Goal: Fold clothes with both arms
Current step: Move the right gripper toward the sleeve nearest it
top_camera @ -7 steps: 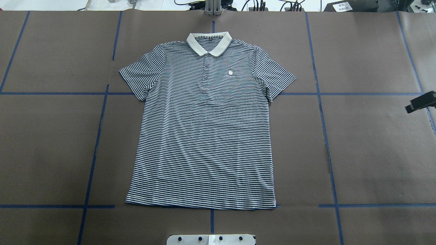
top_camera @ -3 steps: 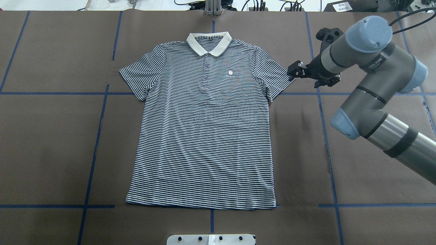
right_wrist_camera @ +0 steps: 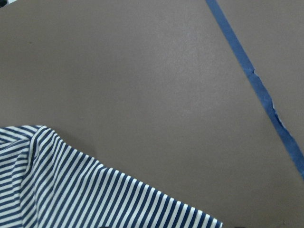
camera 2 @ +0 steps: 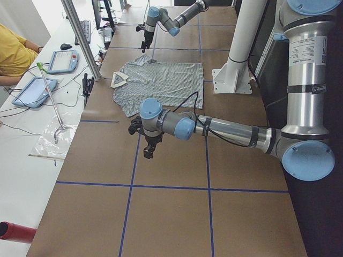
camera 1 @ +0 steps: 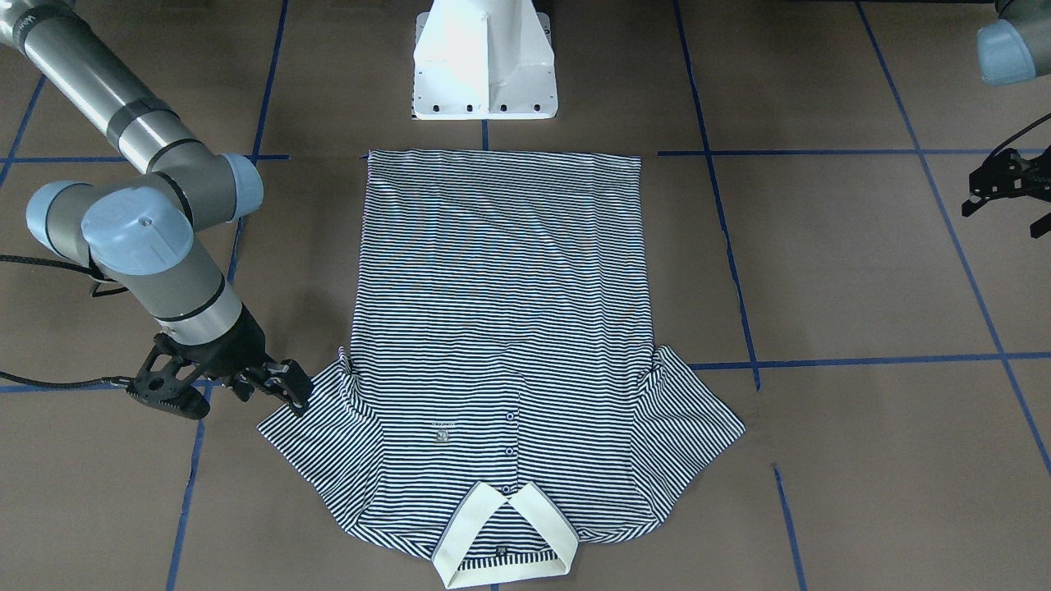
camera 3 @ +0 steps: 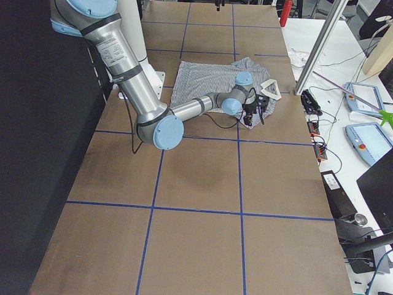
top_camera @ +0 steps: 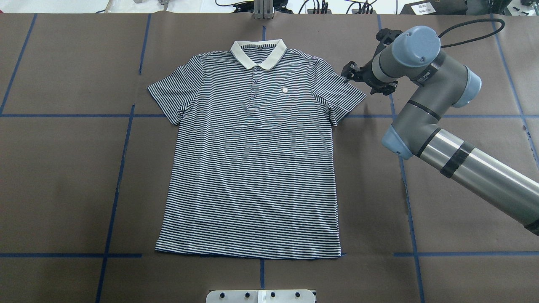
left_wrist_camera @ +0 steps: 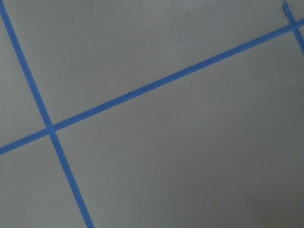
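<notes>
Since the table carries only the shirt, the layout is plain: seen from overhead, the shirt lies flat and face up at centre, with the collar at 12 o'clock and the hem at 6.

The right arm comes in from 4 o'clock and bends back toward the shirt. The left arm is missing from the overhead view; the left-end camera shows it stretched low over bare table, well apart from the cloth. The right gripper hangs at about 2 o'clock of the shirt, just beside the upper edge of the sleeve. Its jaws look parted and hold nothing, though the width of the gap is hard to read. The left gripper also looks parted and empty, and its wrist camera sees only taped paper.

The thin knit is probably light, limp and stretchy, so it would sag and drag if lifted by one point. A pinch at the sleeve edge or shoulder seam, matched by the other arm on the hem of the same side, should carry the fold evenly.

Half a second ago the right gripper sat off the sleeve tip at 3 o'clock; it has since slid toward 12, nearer the shoulder. The shirt has not shifted.
</notes>
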Controlling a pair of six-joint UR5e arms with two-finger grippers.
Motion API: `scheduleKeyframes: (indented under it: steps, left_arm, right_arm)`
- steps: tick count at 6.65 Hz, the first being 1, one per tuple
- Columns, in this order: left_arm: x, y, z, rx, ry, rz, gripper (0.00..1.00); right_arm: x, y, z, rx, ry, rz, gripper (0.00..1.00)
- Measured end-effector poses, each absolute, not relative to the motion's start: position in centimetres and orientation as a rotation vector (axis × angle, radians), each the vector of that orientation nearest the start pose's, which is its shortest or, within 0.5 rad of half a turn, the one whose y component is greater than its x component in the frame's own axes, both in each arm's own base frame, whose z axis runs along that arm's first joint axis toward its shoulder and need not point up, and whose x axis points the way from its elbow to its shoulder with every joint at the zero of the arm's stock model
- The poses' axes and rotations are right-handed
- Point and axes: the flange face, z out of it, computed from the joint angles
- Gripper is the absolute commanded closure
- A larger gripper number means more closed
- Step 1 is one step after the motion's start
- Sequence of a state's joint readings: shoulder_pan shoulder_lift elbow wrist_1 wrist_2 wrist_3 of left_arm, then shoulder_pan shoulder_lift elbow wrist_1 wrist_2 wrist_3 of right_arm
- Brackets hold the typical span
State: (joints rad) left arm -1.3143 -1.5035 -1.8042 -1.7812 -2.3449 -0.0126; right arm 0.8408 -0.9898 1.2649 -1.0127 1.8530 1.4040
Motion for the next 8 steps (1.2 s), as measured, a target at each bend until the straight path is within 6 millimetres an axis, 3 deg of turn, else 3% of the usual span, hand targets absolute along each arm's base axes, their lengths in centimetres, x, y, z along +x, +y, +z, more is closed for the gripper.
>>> scheduleKeyframes:
  steps: [1,3,6,8]
  left_arm:
    - [6.0,-47.8,55.0,0.264,0.811,0.38,0.0]
    - [6.0,-47.8,54.9,0.27,0.811,0.383,0.0]
    - [6.0,-47.8,54.8,0.273,0.813,0.385,0.0]
    - [6.0,-47.8,54.6,0.276,0.814,0.386,0.0]
  right_arm:
    - [-42.5,-63.3,41.4,0.181,-0.83,0.527,0.34]
    - [-43.4,-63.0,42.5,0.185,-0.803,0.528,0.99]
    - [-43.6,-62.7,42.9,0.171,-0.799,0.523,1.0]
    - [-44.0,-62.4,41.9,0.161,-0.814,0.51,1.0]
